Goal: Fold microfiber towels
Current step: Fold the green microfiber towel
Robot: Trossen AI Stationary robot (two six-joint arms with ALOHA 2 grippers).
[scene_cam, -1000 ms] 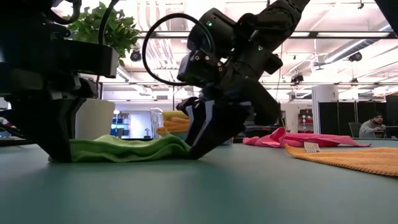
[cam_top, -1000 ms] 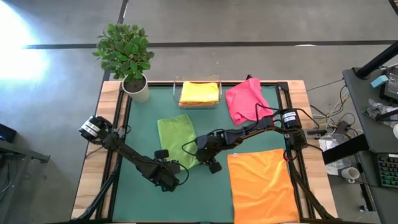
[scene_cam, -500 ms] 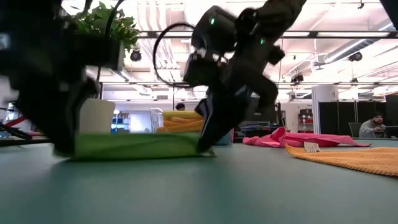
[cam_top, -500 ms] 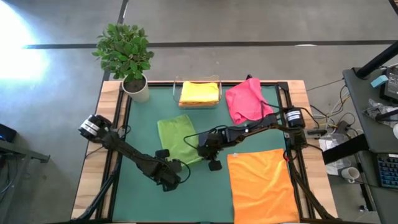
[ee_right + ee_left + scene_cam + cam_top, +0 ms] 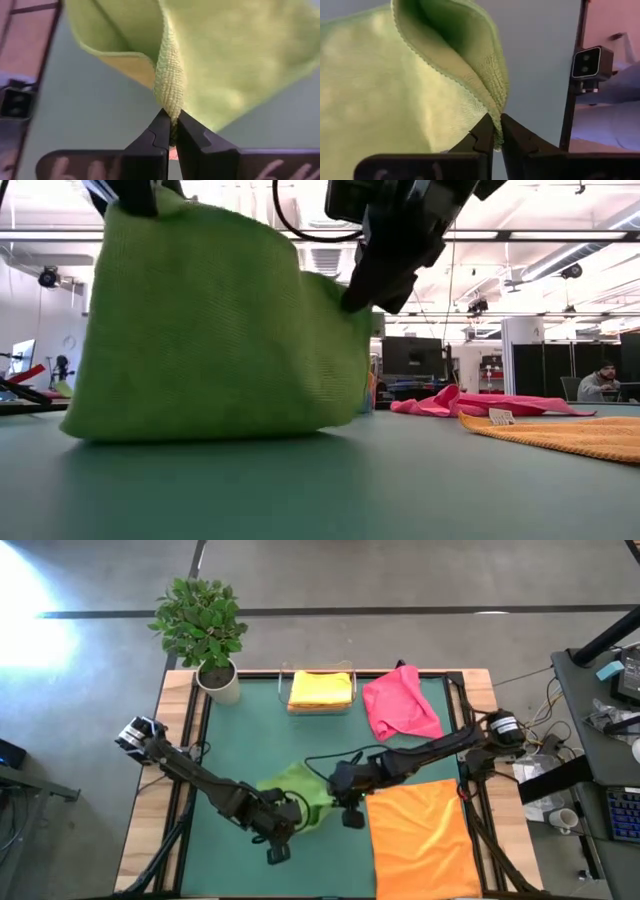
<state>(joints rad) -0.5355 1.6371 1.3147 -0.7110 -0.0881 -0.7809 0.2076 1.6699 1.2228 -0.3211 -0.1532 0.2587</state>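
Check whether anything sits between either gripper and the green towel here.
Nothing visible does. The left gripper and right gripper are each shut on an edge of the green towel, holding it up with its lower part on the mat.

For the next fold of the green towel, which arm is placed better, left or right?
Neither alone. The left gripper and the right gripper each pinch an edge of the lifted green towel, so probably both move together.

Overhead, table-level, two wrists — all share green towel (image 5: 300, 790).
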